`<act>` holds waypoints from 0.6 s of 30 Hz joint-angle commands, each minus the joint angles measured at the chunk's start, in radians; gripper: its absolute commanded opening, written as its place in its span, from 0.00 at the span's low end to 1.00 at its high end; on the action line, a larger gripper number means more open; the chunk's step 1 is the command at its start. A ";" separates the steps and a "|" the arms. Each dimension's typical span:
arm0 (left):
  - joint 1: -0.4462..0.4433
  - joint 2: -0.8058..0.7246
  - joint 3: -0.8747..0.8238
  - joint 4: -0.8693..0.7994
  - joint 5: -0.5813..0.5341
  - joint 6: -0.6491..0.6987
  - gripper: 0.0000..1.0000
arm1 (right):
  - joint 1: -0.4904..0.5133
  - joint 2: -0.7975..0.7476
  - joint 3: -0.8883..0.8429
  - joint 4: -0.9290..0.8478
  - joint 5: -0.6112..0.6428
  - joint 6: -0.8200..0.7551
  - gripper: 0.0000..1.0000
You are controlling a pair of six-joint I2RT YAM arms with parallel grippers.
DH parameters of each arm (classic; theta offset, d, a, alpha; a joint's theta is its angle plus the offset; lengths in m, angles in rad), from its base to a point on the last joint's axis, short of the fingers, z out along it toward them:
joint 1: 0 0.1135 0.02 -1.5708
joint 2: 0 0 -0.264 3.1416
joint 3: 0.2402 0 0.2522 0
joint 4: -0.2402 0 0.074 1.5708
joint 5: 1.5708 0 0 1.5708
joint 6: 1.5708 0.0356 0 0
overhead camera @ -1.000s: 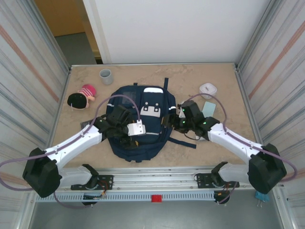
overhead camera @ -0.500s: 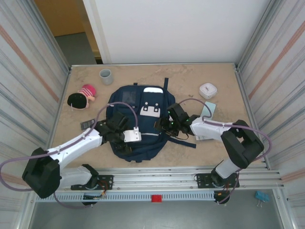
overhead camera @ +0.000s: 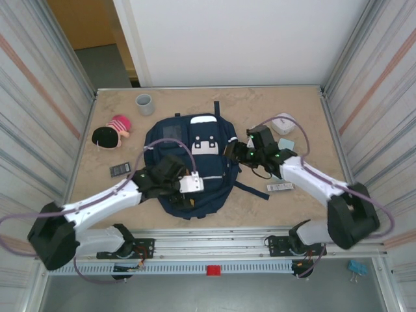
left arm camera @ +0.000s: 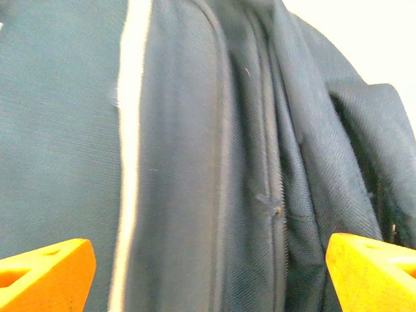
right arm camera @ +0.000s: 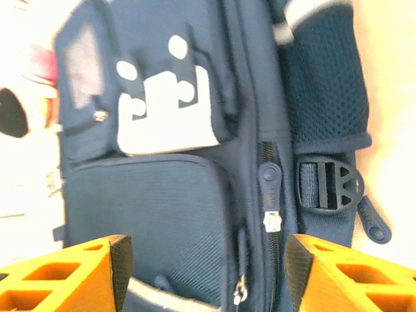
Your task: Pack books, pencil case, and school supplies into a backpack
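Right gripper moves up beside backpack | jaws apart, lined on zipper pull, likely to open it | left gripper jaws apart over fabric, likely bracing

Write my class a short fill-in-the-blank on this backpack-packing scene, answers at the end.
The cup at the table's far edge is ___. The left gripper and right gripper both have their jaws ___. The backpack's strap buckle appears in the ___ wrist view.
Missing words: grey; open; right.
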 commanded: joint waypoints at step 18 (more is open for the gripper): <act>0.040 0.280 0.112 0.142 0.002 0.022 0.94 | -0.007 -0.370 -0.304 -0.026 0.008 0.028 0.67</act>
